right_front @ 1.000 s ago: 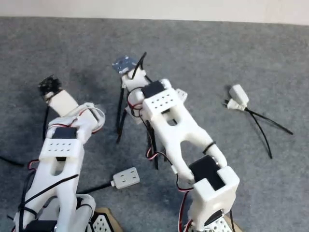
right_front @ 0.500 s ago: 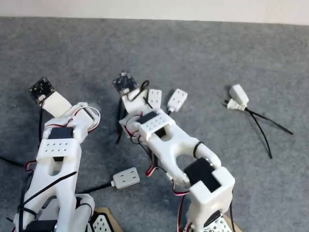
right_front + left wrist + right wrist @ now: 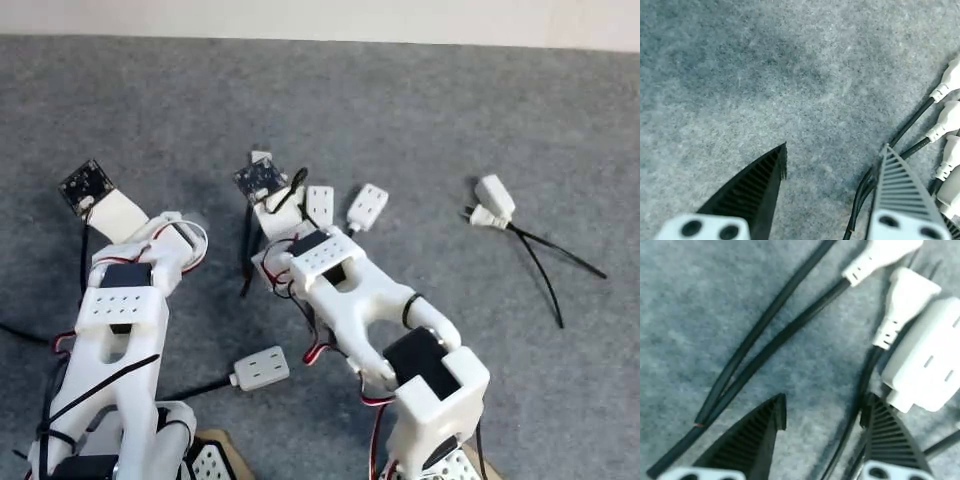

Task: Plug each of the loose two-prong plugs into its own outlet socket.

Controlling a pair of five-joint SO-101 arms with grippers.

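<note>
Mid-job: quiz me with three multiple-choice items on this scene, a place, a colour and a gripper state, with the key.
1. Where does the white rectangular plastic outlet block on its black cord lie?
A. On the grey carpet beside the left arm.
B. Stacked on another block.
C. On a shelf.

2. What colour are the two long cords under the right gripper?
A. White.
B. Black.
C. Yellow.

3. How do the left gripper's jaws stand?
A. Shut on a plug.
B. Shut, empty.
C. Open, empty.

Key:
1 A, it rests on carpet by that arm.
2 B, both are dark against the grey.
3 C, bare carpet shows between the jaws.
</note>
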